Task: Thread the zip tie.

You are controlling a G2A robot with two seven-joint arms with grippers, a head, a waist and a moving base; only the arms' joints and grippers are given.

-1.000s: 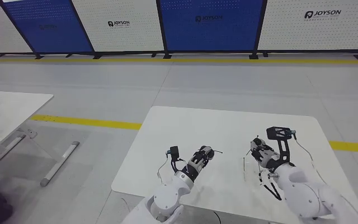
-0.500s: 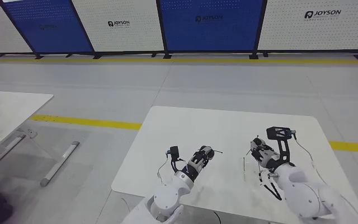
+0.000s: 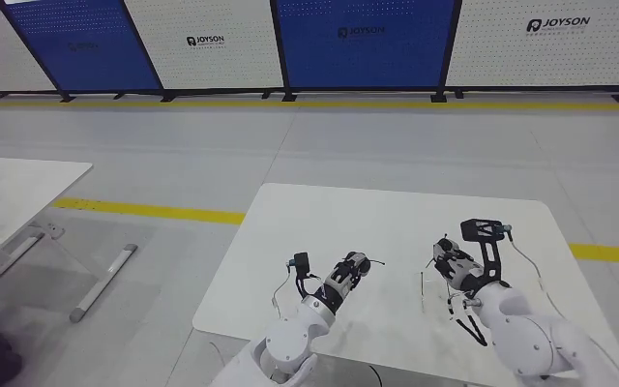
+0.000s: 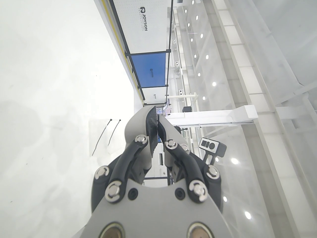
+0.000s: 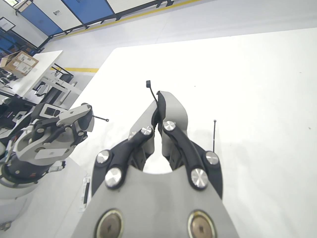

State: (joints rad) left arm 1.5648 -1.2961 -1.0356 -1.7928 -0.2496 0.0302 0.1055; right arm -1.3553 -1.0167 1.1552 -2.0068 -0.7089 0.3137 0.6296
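While my R gripper is clamped shut on the R tie, head poking just past the pads, my L gripper is pinched shut too, w/ the L tie sticking out sideways. Both hang high over the table, well apart.

Risk: the stubs are short and look springy, so a slight tilt on approach could make an end miss the head or bend. A loose pinch would let a tie swivel.

R wrist view gives both stubs' angles. Top view gives the gap btwn grippers and the spare tie lying btwn them, nearer R.
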